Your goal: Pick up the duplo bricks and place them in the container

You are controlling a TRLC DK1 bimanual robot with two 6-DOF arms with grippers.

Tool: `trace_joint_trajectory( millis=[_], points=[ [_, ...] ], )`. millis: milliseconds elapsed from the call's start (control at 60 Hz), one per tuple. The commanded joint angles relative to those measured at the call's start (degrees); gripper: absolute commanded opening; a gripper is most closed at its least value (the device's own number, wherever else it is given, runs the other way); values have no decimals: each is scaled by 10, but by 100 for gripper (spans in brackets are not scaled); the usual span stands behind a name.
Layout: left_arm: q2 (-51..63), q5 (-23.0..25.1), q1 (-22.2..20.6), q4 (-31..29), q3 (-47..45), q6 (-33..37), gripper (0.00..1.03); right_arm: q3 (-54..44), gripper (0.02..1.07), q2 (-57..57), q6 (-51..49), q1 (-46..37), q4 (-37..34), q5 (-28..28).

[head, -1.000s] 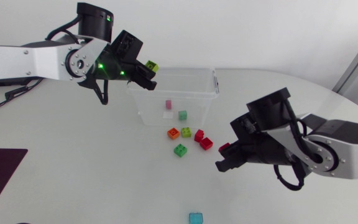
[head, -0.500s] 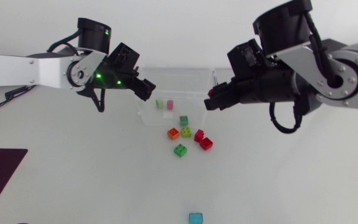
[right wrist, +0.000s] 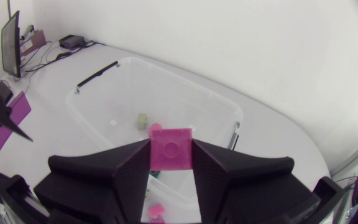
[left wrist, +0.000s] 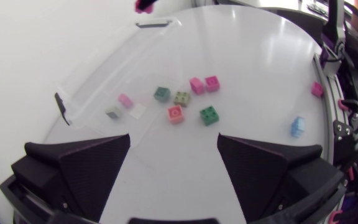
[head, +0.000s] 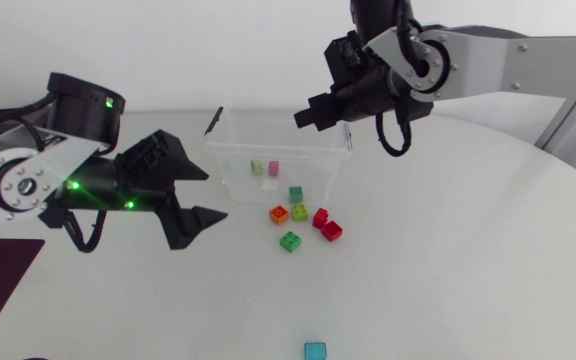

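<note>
A light-blue brick (head: 315, 350) lies nearest, alone and well apart from the rest. Farther in, a green brick (head: 290, 241), two red bricks (head: 332, 231), an orange brick (head: 279, 213) and a yellow-green brick (head: 299, 212) cluster just before the front wall of the clear container (head: 258, 111). A teal brick (head: 295, 193) sits right at that wall. The left gripper (head: 216, 195) hangs beside the cluster, fingers spread wide and holding nothing. Inside the container lie a pink brick (head: 274, 168) and a pale green brick (head: 257, 167). Above the container, the right gripper (right wrist: 171, 152) clamps a reddish brick (right wrist: 171, 144) between both fingers.
</note>
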Motion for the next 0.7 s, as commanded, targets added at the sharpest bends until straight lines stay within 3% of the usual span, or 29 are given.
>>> trace_joint_trajectory(
  millis=[0,267,300,350,417,467,683],
  points=[
    [-22,10,-15,-18,-40,46,98,27,34,39,-11,-1,8,2],
    [-54,14,-86,-63,-141,117,98,84,37,131,-14,-4,17,5],
    [-58,14,-92,-67,-149,125,98,89,41,139,-14,-5,18,5],
    [-68,14,-106,-73,-161,130,98,97,55,151,-14,-8,18,6],
    [-80,14,-126,-90,-178,148,98,106,85,164,-15,-11,16,10],
    [-87,14,-138,-91,-189,155,98,110,100,170,-15,-11,15,14],
    [-87,10,-194,-107,-205,173,98,104,102,149,-14,-9,13,20]
  ],
)
